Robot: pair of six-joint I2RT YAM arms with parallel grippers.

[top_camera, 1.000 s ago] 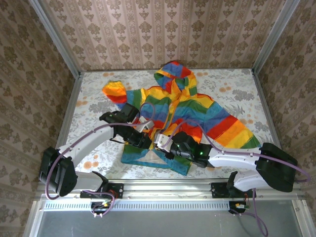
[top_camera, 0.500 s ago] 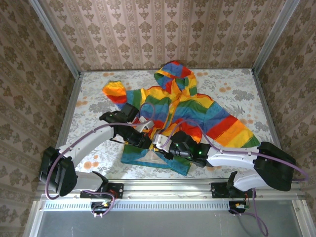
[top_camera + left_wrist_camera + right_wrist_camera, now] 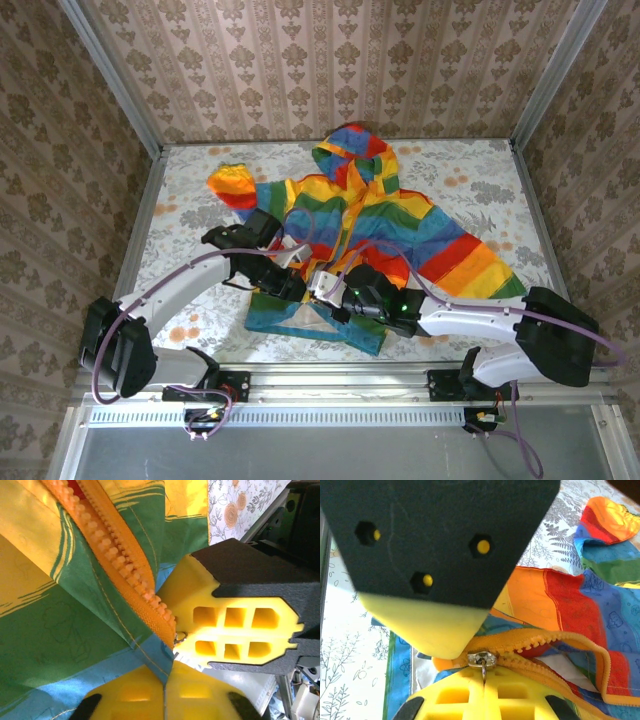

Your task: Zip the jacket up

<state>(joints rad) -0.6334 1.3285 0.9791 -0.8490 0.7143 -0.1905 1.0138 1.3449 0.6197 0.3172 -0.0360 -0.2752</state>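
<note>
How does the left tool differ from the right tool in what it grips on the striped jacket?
The yellow-padded left tool pinches green-blue cloth of the rainbow-striped child's jacket beside the orange zipper; the yellow-padded right tool pinches the small metal zipper pull. In the top view the left tool reaches in from the left, the right tool from the right. Both are shut, near the jacket's lower hem.

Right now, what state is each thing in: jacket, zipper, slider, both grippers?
Rainbow-striped hooded child's jacket: spread flat on table, front unzipped.
Orange plastic front zipper: rows apart past the slider.
Metal slider: low, near the hem.
Left gripper: fingers shut on jacket fabric by the zipper's bottom.
Right gripper: fingers shut on the slider's thin metal pull tab.
</note>
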